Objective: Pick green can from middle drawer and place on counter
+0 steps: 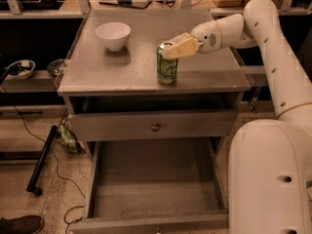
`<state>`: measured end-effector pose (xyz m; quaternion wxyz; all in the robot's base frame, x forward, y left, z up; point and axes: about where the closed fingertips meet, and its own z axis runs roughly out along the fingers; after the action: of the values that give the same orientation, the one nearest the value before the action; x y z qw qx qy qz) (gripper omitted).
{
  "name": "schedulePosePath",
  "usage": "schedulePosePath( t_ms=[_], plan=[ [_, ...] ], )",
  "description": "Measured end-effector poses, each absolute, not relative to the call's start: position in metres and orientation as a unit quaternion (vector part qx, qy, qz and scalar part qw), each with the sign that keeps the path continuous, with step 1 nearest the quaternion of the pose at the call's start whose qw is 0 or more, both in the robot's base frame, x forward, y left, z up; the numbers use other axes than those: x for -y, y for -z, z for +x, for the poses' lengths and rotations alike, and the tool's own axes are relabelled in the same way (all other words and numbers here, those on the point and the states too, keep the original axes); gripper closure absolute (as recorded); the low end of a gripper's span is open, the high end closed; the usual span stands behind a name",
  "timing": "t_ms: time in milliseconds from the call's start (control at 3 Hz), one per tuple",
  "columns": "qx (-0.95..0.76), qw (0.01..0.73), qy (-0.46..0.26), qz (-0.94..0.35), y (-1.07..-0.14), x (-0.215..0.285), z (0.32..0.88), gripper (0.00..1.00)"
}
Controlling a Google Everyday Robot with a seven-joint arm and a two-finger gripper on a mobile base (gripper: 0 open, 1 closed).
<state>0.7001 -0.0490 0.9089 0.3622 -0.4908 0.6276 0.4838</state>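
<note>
The green can (167, 68) stands upright on the counter (209, 69), near its front edge and right of centre. My gripper (171, 50) reaches in from the right and sits at the can's silver top, touching or just beside its rim. The middle drawer (156, 179) is pulled open below, and its grey floor is bare.
A white bowl (113, 34) stands at the counter's back left. A shut drawer front with a brass knob (156, 126) sits above the open drawer. My white arm and base (268, 169) fill the right side. Low shelves with small bowls (22, 68) are at the left, and cables lie on the floor.
</note>
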Motion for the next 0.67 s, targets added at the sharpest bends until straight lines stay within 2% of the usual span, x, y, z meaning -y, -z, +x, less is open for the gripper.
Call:
schedulePosePath(
  t_ms=[667],
  plan=[
    [-0.628, 0.362, -0.484, -0.491, -0.9089, 0.0490, 0.7001, 0.11]
  ],
)
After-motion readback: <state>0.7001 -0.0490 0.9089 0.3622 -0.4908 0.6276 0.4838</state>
